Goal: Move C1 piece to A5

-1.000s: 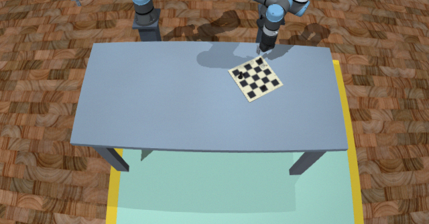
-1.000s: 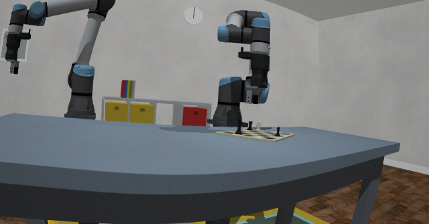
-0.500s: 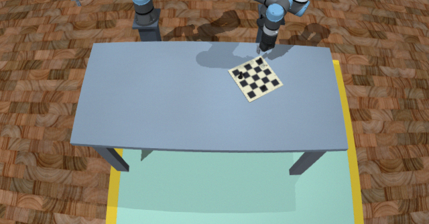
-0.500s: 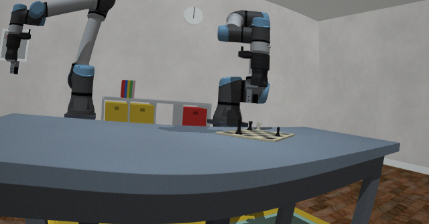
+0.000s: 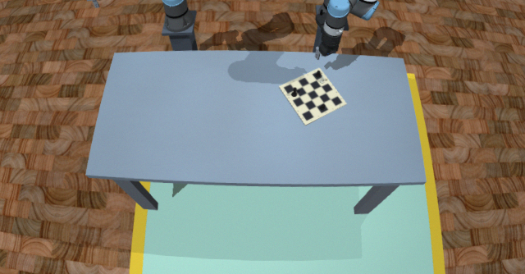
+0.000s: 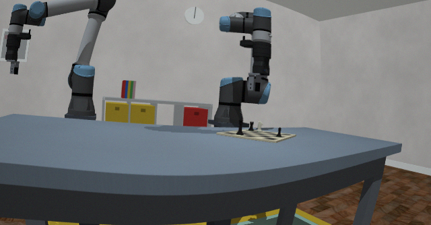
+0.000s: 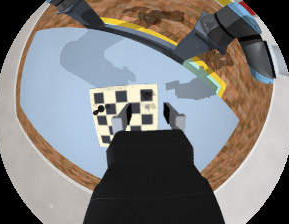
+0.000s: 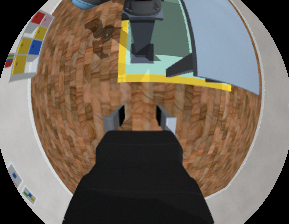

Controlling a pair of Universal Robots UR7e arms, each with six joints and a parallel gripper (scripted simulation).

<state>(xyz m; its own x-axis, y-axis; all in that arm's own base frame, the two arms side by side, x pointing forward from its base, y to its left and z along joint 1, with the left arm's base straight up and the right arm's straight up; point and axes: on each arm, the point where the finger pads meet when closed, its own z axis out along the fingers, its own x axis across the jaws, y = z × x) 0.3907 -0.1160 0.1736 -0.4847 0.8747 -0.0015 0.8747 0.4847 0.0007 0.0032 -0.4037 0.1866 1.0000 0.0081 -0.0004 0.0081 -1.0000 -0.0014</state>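
The chequered board (image 5: 315, 112) (image 7: 110, 96) lies on the table. A tall black piece (image 5: 294, 93) (image 6: 240, 129) (image 7: 99, 109) stands by one edge. A black rook-like piece (image 5: 317, 74) (image 6: 251, 126) (image 7: 147, 94) stands on a dark corner square, beside a white knight (image 5: 322, 80) (image 6: 259, 126) (image 7: 149, 106) on a light square. A small black piece (image 6: 279, 133) stands apart, hidden in the left wrist view. All look upright; square labels are unreadable. My left gripper (image 6: 254, 86) (image 7: 147, 109) is open and empty, high above the pieces. My right gripper (image 6: 14, 69) (image 8: 140, 111) is open and empty, far from the board.
The blue-grey table (image 5: 197, 122) (image 6: 135, 151) extends around the board, which sits near the table's edge on the arms' side. The right arm hangs beyond the table over the wooden floor (image 8: 75, 125). A shelf with bins (image 6: 165, 101) stands behind the arms.
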